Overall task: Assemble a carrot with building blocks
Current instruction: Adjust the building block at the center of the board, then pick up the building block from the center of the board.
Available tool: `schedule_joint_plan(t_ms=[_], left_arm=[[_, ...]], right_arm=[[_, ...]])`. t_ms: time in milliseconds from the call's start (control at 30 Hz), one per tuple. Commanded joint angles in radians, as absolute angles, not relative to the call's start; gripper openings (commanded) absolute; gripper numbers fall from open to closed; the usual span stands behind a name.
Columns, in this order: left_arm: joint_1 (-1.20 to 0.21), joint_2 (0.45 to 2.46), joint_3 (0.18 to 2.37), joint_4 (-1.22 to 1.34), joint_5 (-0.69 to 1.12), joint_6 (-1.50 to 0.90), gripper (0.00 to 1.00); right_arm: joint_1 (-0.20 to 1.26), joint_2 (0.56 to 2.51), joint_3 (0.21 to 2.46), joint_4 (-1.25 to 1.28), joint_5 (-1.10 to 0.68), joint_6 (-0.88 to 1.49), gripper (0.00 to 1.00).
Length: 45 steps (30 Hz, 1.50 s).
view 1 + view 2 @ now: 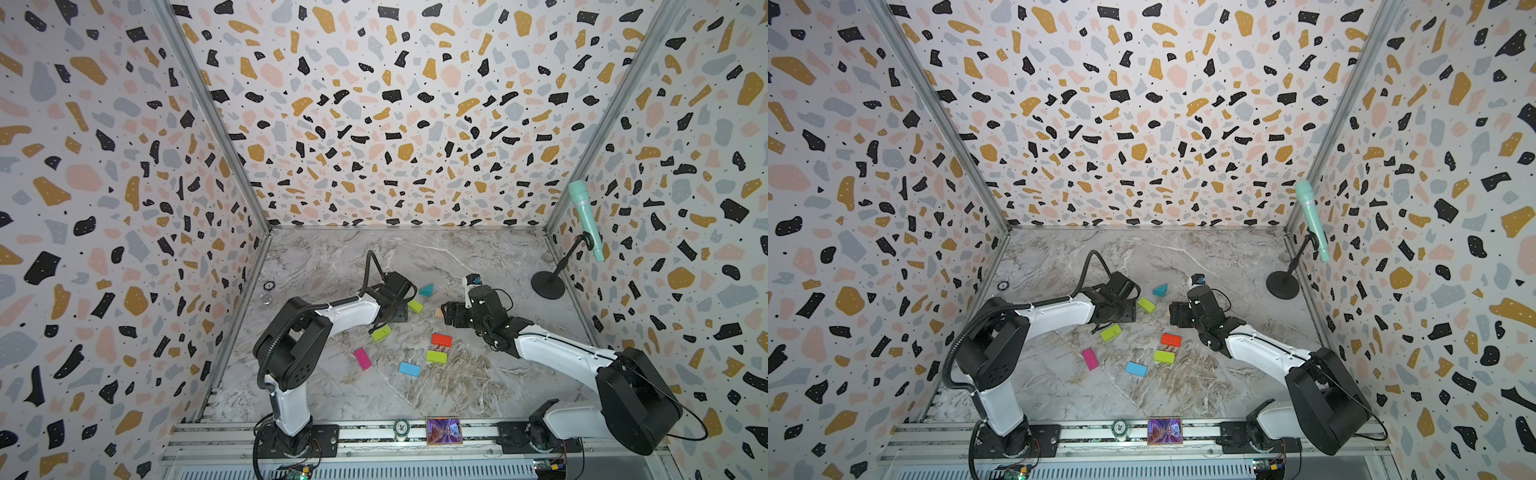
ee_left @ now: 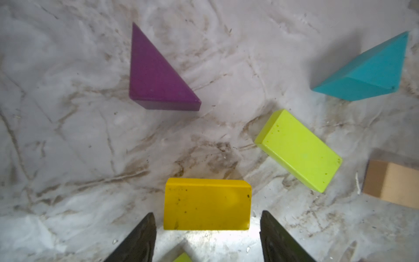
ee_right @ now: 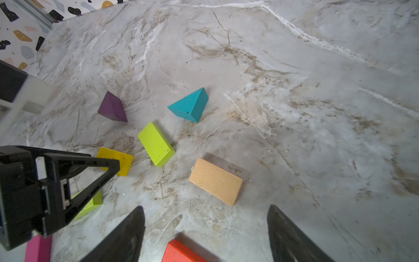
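Top views first: the building blocks (image 1: 441, 340) lie scattered on the marble table (image 1: 332, 395), mid-table between the two arms. Farthest off is the teal wedge (image 1: 427, 289), and just this side of it the far lime brick (image 1: 415, 306). Left of centre we have the left lime brick (image 1: 381, 333). Nearer us come the magenta brick (image 1: 363, 359), the blue brick (image 1: 409, 369) and the near lime brick (image 1: 436, 356), with the red brick (image 1: 1171, 340) just beyond that one. The left gripper (image 1: 395, 311) hangs low over the far-left blocks, and from up here we cannot tell how its fingers stand. The right gripper (image 1: 449, 314) reaches in from the right, and the tan brick (image 1: 439, 312) peeks out beside it. A mint microphone (image 1: 584, 216) stands at the far right.

Over to the left wrist view: the fingers (image 2: 140, 240) are spread wide either side of the yellow brick (image 2: 207, 204). A sliver of table shows on each flank, so nothing is pinched. Beyond the brick the purple wedge (image 2: 156, 77) lies flat, well apart from the teal wedge.

Now the right wrist view: these fingers (image 3: 127, 236) are spread wide too, and they grip nothing. The tan brick lies just ahead of them and a corner of the red brick shows between them. The left gripper's finger crosses in front of the yellow brick and the left lime brick.
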<state>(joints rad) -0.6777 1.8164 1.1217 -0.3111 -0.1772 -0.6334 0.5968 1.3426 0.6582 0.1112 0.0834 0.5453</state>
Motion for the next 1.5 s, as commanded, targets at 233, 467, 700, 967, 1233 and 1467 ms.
schedule_joint_plan(t_ms=[233,467,700,967,1233,1467], left_arm=[[-0.644,1.572,1.148,-0.353,-0.281,-0.606,0.74],[-0.505,1.467,1.039,-0.355,-0.230,-0.574,0.74],[-0.441,1.437,0.970,-0.319,-0.166,-0.575,0.74],[-0.436,1.456,0.962,-0.315,-0.144,-0.567,0.73],[-0.436,1.465,0.963,-0.319,-0.135,-0.569,0.71],[-0.436,1.480,0.968,-0.318,-0.122,-0.561,0.68]], right_arm=[[0.674,1.501,0.835,0.043,0.125,0.431,0.83],[0.728,1.751,1.046,-0.014,0.123,0.280,0.68],[0.755,1.882,1.166,-0.041,0.126,0.183,0.62],[0.754,1.954,1.218,-0.050,0.121,0.138,0.61],[0.727,1.987,1.239,-0.051,0.078,0.127,0.60],[0.713,1.965,1.213,-0.042,0.000,0.083,0.33]])
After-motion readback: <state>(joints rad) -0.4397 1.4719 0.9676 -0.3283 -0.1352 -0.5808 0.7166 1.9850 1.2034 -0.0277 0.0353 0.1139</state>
